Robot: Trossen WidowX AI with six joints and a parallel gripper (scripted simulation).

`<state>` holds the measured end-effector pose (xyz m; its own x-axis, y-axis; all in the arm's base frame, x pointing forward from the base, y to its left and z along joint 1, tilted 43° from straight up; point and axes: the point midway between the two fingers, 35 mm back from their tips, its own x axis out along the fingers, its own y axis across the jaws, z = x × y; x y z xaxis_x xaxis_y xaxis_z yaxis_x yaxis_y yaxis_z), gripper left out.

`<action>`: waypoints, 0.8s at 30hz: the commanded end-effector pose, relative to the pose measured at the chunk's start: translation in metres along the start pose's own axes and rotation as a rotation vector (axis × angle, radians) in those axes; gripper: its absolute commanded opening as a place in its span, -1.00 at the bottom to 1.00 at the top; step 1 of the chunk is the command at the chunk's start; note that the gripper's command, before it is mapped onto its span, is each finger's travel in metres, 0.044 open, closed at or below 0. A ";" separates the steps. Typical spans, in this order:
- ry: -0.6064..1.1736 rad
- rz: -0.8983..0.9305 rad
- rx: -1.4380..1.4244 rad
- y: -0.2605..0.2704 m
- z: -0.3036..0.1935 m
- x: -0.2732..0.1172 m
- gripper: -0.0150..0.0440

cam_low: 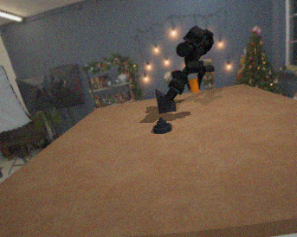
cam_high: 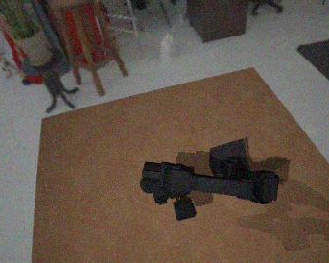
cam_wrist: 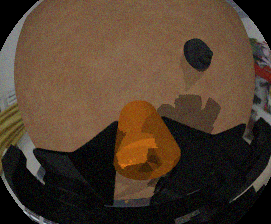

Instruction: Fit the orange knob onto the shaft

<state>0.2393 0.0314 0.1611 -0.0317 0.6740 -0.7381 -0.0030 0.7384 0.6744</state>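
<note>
The orange knob (cam_low: 193,86) (cam_wrist: 145,142) is between the fingers of my gripper (cam_wrist: 139,123), which is shut on it. The knob is off the table, and the top view shows only a sliver of it. The dark round pedestal (cam_low: 162,128) (cam_wrist: 197,55) stands on the table, away from the knob. In the wrist view it is ahead and to the right. In the top view the arm covers most of it. Its short shaft (cam_low: 162,120) points up. The flat sides of the shaft and the hole cannot be made out.
The brown table top (cam_high: 100,144) (cam_low: 120,182) (cam_wrist: 96,60) carries the arm's dark base (cam_high: 229,155) (cam_low: 164,103). The arm's shadow (cam_wrist: 193,111) lies on the table between the knob and the pedestal in the wrist view.
</note>
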 end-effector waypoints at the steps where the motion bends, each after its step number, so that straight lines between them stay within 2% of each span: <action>1: 0.004 0.000 -0.004 0.000 -0.001 -0.006 -0.49; 24: 0.002 -0.005 -0.006 -0.050 0.043 0.004 -0.49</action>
<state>0.2759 0.0033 0.1299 -0.0350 0.6742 -0.7377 -0.0048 0.7380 0.6747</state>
